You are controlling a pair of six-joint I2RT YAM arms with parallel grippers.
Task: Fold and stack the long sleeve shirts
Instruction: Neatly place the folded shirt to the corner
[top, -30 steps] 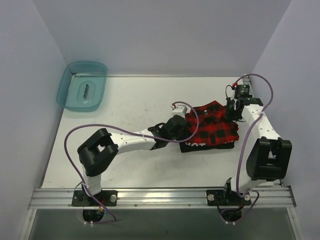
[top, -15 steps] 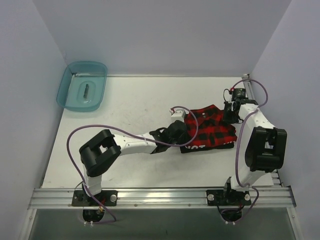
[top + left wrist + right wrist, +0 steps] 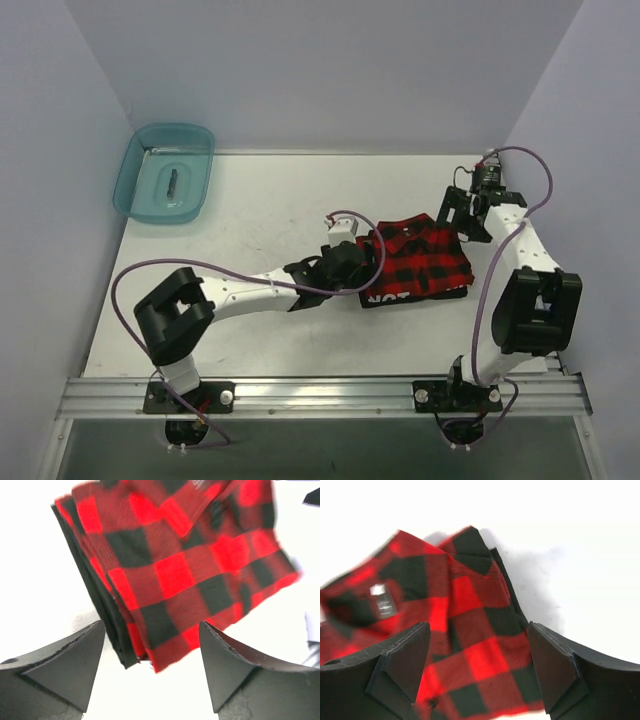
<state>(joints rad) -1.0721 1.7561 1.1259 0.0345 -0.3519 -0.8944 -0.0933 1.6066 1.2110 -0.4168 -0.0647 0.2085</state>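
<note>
**A:** What step are you on?

**B:** Start nearest you. Your left claw (image 3: 152, 625) hovers above the left edge of the bundle. Its jaws are wide and nothing is between them. Just ahead of it lies the plaid (image 3: 420, 258), folded into a compact block on the table (image 3: 270, 200), right of middle. Under its left edge a dark layer (image 3: 120, 642) shows. I take that for the black shirt, so the plaid would be on top of it, though the layers are hard to tell apart.

**A:** And farther back?

**B:** Your right claw (image 3: 478, 625) hangs over the block's far right corner. It is spread wide too and holds nothing. The bin (image 3: 165, 175) is well apart at the far left and plays no part.

**A:** So what's the call?

**B:** Folding and stacking look all but done, and you are at the let-go and tidy point. Next, lift both claws straight up and clear so neither finger snags a fold and drags the top layer. The far corner looks a little loose from the right wrist. If you square it, pinch only the plaid's edge and keep the dark layer beneath it flat.
</note>
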